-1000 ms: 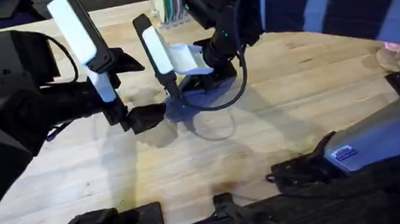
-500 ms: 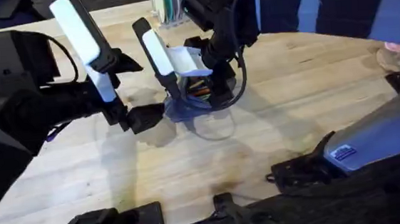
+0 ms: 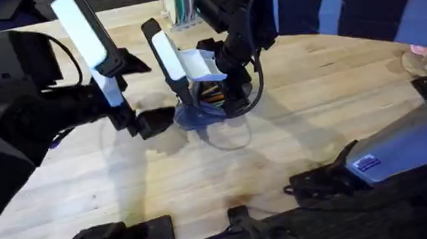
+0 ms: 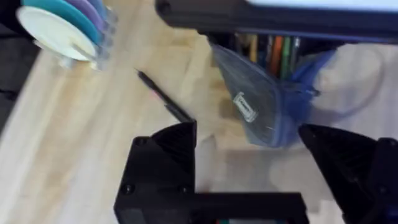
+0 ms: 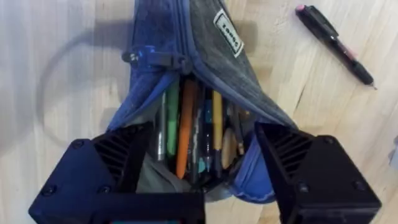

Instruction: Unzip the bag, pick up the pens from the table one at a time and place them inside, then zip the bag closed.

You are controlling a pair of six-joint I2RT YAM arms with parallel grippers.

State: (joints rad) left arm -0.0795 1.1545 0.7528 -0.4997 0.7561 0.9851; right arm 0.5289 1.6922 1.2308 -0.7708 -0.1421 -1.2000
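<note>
On the pale plank-wood bench (image 3: 290,129) lies the blue-grey denim pencil pouch (image 5: 205,56), unzipped and holding coloured pens. The right hand (image 5: 205,180) is spread over its open mouth; the left hand (image 4: 249,168) is spread just beside its end. A slim black pen (image 5: 334,42) lies near the pouch.

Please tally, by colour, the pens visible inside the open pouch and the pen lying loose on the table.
Inside the bag, as far as can be told:
Green pens: 1
Orange pens: 1
Yellow pens: 1
Dark pens: about 2
On the table:
Black pen: 1
Total: about 6
</note>
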